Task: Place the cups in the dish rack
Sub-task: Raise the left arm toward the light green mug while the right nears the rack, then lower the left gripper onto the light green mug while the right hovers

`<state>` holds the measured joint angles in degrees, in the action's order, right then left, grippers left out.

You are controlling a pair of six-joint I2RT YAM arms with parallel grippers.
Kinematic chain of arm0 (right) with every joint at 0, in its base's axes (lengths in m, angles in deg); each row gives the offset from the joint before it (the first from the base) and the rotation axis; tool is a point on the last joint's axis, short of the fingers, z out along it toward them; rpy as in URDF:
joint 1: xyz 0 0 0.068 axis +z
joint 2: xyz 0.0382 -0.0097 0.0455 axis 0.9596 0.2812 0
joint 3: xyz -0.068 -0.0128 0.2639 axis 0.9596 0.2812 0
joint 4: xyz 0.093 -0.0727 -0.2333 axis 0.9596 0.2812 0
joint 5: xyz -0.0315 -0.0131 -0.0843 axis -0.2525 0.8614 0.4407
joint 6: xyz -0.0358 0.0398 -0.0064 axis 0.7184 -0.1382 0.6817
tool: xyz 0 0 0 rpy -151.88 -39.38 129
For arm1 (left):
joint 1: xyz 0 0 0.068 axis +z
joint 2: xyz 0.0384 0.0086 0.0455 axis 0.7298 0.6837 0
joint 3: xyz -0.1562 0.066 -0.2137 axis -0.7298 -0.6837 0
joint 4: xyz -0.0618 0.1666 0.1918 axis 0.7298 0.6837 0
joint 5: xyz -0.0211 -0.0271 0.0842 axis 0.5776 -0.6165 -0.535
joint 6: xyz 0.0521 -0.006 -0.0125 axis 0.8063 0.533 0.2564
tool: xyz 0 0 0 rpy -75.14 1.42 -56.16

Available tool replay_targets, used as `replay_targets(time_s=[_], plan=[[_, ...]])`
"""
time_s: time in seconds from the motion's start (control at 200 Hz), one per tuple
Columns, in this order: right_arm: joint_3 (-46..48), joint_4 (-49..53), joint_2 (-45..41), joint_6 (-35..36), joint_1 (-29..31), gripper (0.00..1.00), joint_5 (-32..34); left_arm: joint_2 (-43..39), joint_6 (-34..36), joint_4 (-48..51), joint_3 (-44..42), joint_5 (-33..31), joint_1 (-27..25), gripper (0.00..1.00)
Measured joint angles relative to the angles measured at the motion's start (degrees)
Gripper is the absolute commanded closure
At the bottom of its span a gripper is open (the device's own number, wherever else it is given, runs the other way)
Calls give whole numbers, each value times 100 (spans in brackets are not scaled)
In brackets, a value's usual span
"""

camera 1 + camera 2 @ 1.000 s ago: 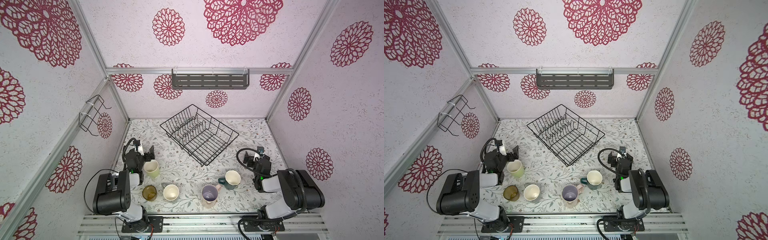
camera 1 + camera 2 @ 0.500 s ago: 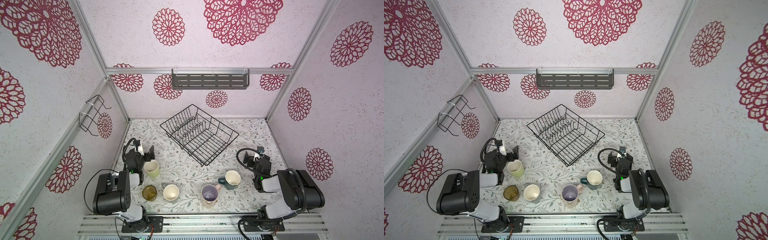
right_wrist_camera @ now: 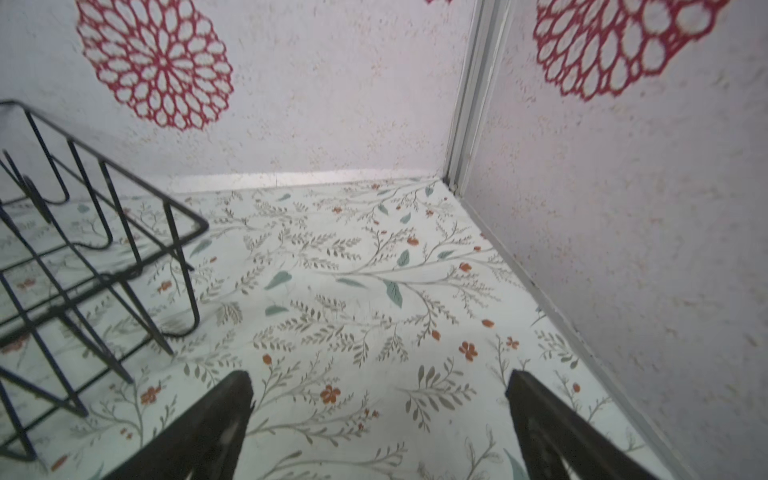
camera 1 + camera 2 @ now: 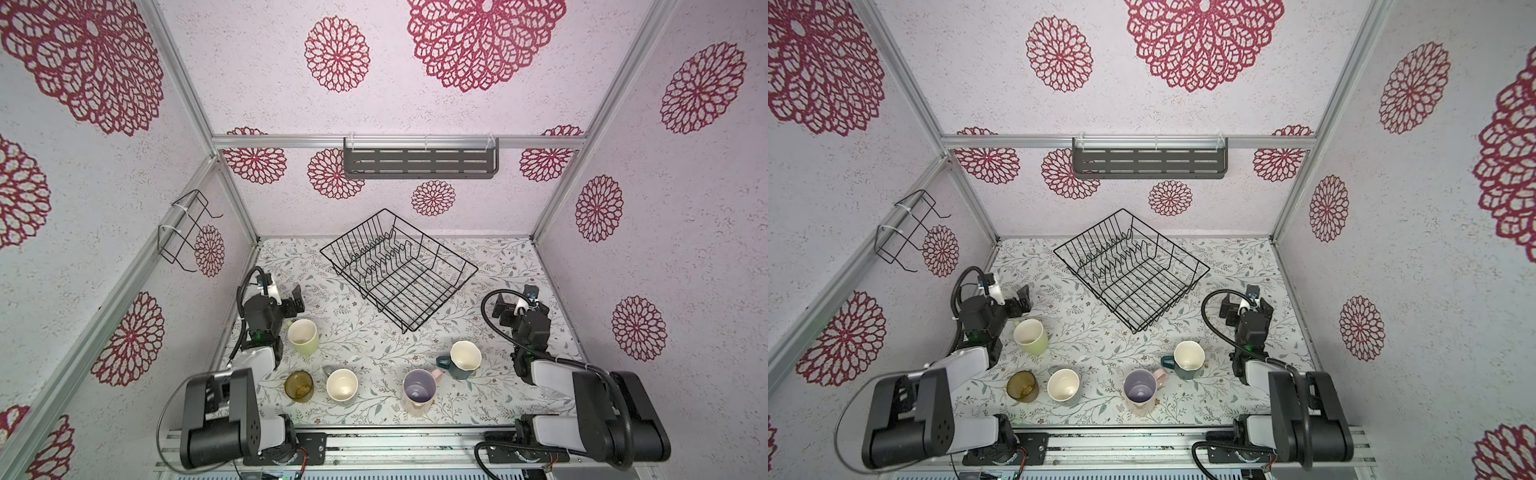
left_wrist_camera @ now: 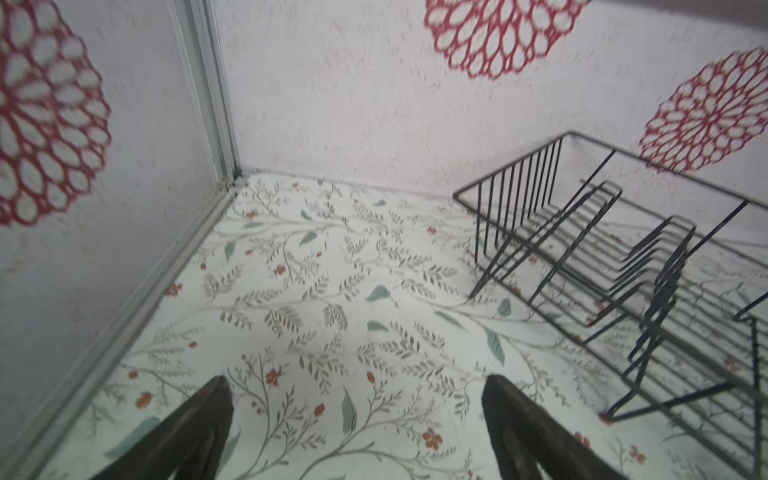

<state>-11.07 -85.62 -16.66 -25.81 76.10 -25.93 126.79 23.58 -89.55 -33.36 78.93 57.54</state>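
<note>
Left gripper [image 5: 356, 382]: two dark matte fingers [image 5: 199, 419], wedge-shaped and tapering to blunt tips, spread wide with only table between them. It holds nothing.

Right gripper [image 3: 380, 376]: same build, likewise spread wide and holding nothing, low over the table near the right wall.

Table [image 4: 361, 332]: flat and pale, printed with grey-green sprigs, teal leaves and small orange flowers.

Cups, five counted in both top views, all upright on the table and outside the rack:
- pale green mug: smooth, cream inside, one handle, just beside the left gripper
- amber glass [image 4: 298, 385]: translucent, short, round
- grey mug [image 4: 342, 385]: cream inside, one handle, just right of the amber glass
- pink mug [image 4: 419, 392]: pearly outside, lilac inside, one handle
- teal mug [image 4: 463, 359]: dark glaze, cream inside, wavy rim, one handle, nearest the right arm

That makes one without a handle and four with.

Dish rack [image 4: 399, 270]: one, of thin black wire, rectangular with flared sides and rows of upright loops. It sits turned at an angle at mid-table towards the back, between the two grippers and apart from every cup.

Walls: textured and whitish with red lace medallions. The left wall carries one bent black wire bracket [image 4: 187, 232], the back wall one grey slotted shelf [image 4: 419, 158].
</note>
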Motion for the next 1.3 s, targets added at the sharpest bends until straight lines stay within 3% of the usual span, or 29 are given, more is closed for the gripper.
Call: replay_targets(time_s=[0.105, 0.275, 0.41, 0.52, 0.671, 0.851, 1.091, 1.191, 1.301], plan=[[-503, 896, -566, -531, 0, 1, 149, -916, -334, 1172, 684, -114, -2, 3], [-1473, 2656, -1113, -2055, -15, 1, 356, -1947, -1008, 3156, 1777, -544, 0, 3], [-1285, 2909, -1390, -3152, -212, 2, -321, -2531, -1838, 4321, 1904, -973, 11, 3], [-1250, 3460, -1187, -3644, -197, 1, -765, -2837, -2232, 4959, 1611, -918, 37, 3], [-2162, 4743, -457, -3893, 389, 1, -916, -2837, -2505, 5525, 1445, -304, 37, 3], [-3040, 5847, -170, -4540, 1185, 1, -835, -2549, -2623, 5888, 1532, 321, -74, 3], [-3663, 6996, 356, -5519, 2002, 5, -501, -2260, -2695, 6142, 1899, 39, -1047, 3], [-4019, 7379, 758, -5687, 2162, 18, -378, -2109, -2693, 6218, 2129, -155, -1440, 3], [-4413, 7589, 1211, -5733, 2299, 22, -356, -1912, -2673, 6264, 2315, -356, -1753, 3]])
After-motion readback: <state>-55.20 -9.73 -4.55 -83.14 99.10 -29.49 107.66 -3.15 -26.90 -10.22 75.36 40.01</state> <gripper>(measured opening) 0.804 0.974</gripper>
